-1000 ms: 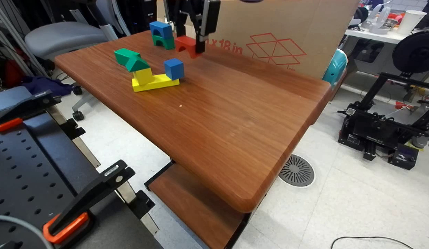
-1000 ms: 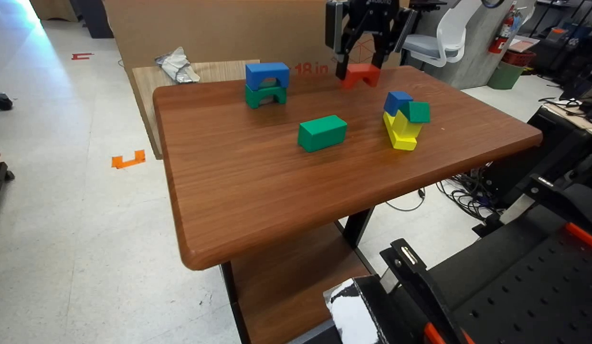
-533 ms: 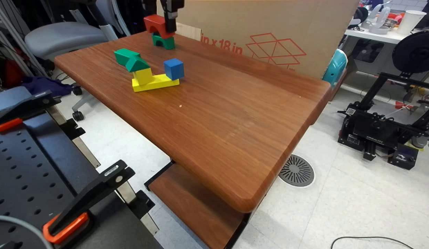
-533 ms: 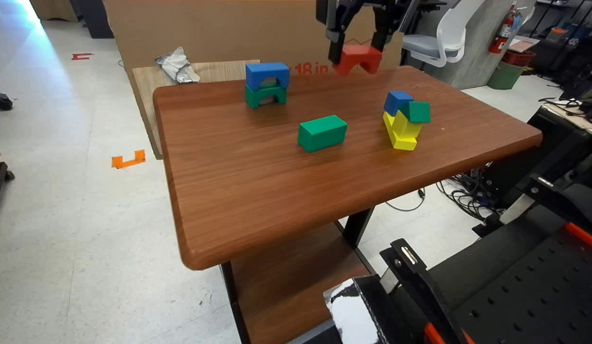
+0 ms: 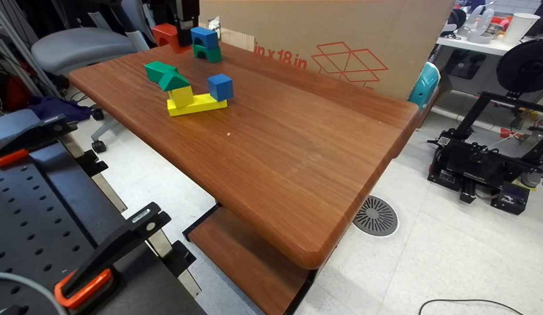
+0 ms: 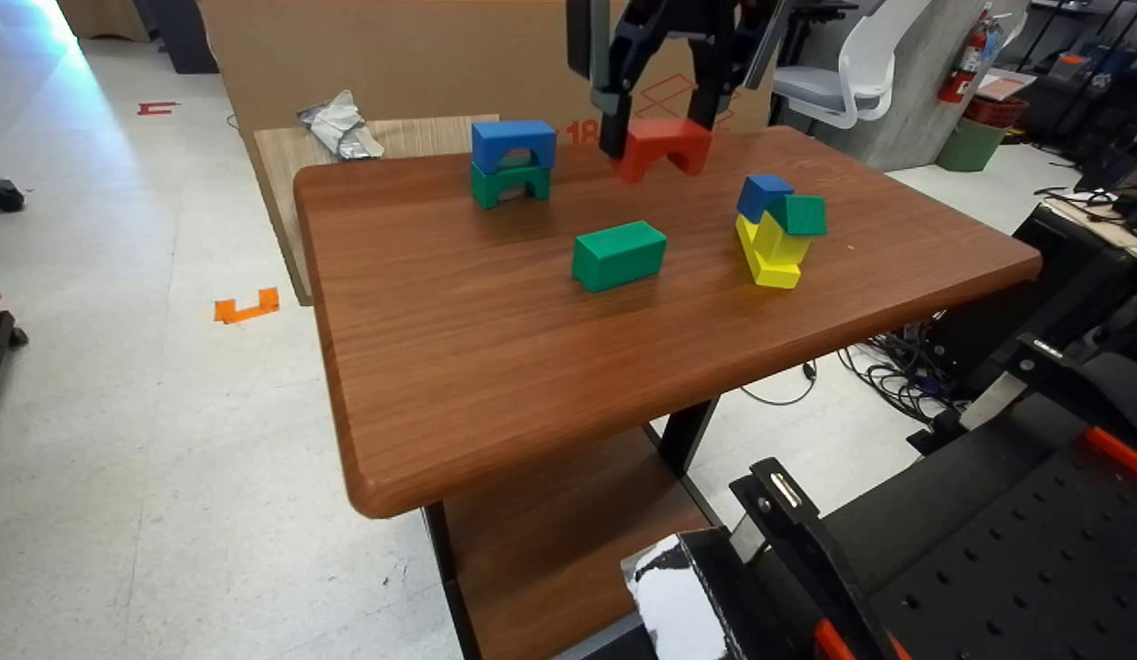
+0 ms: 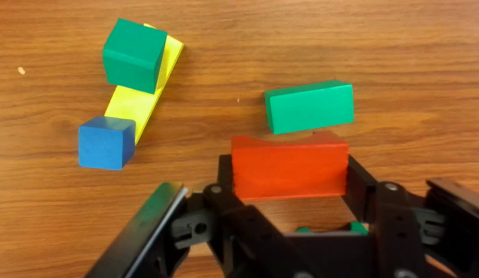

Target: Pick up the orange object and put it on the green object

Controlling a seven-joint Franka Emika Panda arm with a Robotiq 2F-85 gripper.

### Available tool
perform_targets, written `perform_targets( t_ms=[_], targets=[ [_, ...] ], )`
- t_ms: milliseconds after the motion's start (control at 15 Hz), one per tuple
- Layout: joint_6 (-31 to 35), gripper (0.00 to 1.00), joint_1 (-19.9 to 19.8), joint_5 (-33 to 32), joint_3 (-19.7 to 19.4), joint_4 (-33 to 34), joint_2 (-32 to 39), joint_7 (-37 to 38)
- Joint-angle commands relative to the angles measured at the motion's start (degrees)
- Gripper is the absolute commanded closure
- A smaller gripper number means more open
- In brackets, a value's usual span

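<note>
The black two-fingered gripper (image 7: 289,170) pinches the orange-red wooden-looking arch block (image 6: 667,137) above the wood-grained tabletop (image 6: 440,367) — seemingly the carrying step — and next must align it over the bright green oblong block (image 7: 311,109), the likely target.

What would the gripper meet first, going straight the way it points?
The gripper points down, holding the red block. That would likely meet the edge of the long green block or the table right beside it; depth is too unclear to say which.
</note>
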Motion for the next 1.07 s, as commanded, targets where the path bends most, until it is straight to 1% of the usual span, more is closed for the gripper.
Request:
perform_targets(
  t_ms=[0, 600, 1000],
  targets=[
    [1.0, 0.58, 1.1, -0.8, 0.3, -1.5, -0.9, 1.5],
    [0.7, 0.58, 2.8, -2.1, 0.3, -1.3, 0.9, 1.8],
    [0.8, 0.58, 3.1, -3.1, 0.1, -1.1, 1.8, 2.1]
  ],
)
